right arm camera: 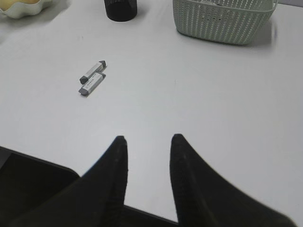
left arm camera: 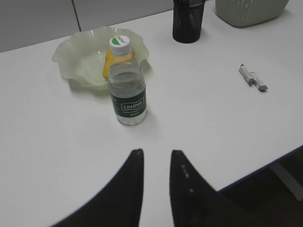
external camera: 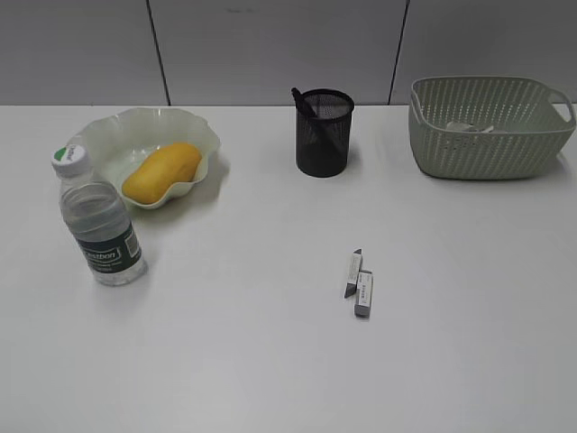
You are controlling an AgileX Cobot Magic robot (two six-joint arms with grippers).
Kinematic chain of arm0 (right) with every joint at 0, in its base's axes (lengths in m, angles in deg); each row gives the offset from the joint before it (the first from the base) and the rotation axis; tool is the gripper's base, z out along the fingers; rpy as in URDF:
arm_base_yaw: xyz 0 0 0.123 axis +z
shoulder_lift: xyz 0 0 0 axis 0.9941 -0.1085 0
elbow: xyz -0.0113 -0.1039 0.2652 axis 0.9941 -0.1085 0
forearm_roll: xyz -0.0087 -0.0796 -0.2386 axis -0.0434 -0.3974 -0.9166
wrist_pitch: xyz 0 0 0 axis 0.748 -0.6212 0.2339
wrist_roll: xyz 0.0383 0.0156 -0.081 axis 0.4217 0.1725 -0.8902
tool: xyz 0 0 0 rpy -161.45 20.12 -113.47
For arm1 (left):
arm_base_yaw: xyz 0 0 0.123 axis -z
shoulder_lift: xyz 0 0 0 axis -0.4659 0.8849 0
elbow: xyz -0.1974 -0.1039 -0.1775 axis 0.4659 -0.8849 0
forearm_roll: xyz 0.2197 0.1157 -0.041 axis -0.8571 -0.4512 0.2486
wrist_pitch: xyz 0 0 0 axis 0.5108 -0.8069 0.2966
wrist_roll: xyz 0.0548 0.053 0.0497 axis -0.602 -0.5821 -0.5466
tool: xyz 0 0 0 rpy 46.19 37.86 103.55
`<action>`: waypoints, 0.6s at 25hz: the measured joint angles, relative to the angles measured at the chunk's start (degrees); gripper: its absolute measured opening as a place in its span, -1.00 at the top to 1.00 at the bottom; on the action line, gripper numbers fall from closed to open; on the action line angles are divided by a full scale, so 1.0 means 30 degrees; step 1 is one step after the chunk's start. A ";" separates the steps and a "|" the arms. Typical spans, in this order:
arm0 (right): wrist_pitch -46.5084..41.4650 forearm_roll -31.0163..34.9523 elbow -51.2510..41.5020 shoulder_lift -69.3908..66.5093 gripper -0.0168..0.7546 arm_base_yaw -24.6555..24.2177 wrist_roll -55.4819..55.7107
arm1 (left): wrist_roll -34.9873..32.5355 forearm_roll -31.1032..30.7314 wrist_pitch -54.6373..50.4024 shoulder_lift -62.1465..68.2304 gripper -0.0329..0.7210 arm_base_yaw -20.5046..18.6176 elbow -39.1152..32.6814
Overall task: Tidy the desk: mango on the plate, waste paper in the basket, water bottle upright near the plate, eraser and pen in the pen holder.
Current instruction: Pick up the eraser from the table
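Two small grey-white sleeved erasers (right arm camera: 92, 78) lie side by side on the white table (external camera: 270, 361), ahead-left of the right hand (right arm camera: 147, 142), long axes diagonal. Right hand nearer, part open, empty. Left hand (left arm camera: 156, 158) narrowly open, empty, facing clear plastic bottle (left arm camera: 126, 82).
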 joint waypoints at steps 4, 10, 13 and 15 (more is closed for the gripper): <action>0.0000 0.0001 0.0000 0.0000 0.29 0.0000 0.0000 | -0.0014 -0.0112 0.0000 -0.0036 0.55 0.0000 0.0000; 0.0022 0.0001 0.0000 -0.0367 0.29 0.0000 0.0000 | -0.0014 0.0117 0.0000 -0.0036 0.55 0.0000 0.0000; 0.0297 -0.0014 0.0212 -0.2447 0.29 0.0000 0.0000 | -0.0014 0.0117 0.0000 -0.0036 0.55 -0.0020 0.0000; 0.1002 -0.0062 0.0409 -0.4932 0.26 0.0000 0.0000 | -0.0014 0.0117 0.0000 -0.0036 0.55 -0.0317 0.0000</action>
